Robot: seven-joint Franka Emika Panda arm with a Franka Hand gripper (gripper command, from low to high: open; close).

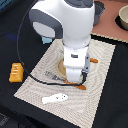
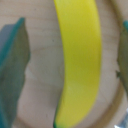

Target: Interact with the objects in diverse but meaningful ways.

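A yellow banana [image 2: 77,60] lies on a round pale wooden plate [image 2: 37,100], filling the wrist view. My gripper [image 2: 70,65] is open and low over it. One dark finger [image 2: 12,65] stands on one side of the banana and the other finger [image 2: 124,50] on the far side, each with a gap to it. In the exterior view the gripper [image 1: 72,80] hides the banana, and only the plate's rim [image 1: 60,67] shows. A white fish [image 1: 55,98] lies on the woven placemat [image 1: 100,85]. Off the mat, at the exterior view's left, sits an orange ridged block [image 1: 15,71].
A small metal utensil [image 1: 52,76] lies on the mat beside the plate. A pale blue thing [image 1: 47,39] peeks out behind the arm. A bowl [image 1: 122,17] on a pinkish mat and a dark pot [image 1: 99,10] stand at the back right. A black cable [image 1: 22,50] loops at the left.
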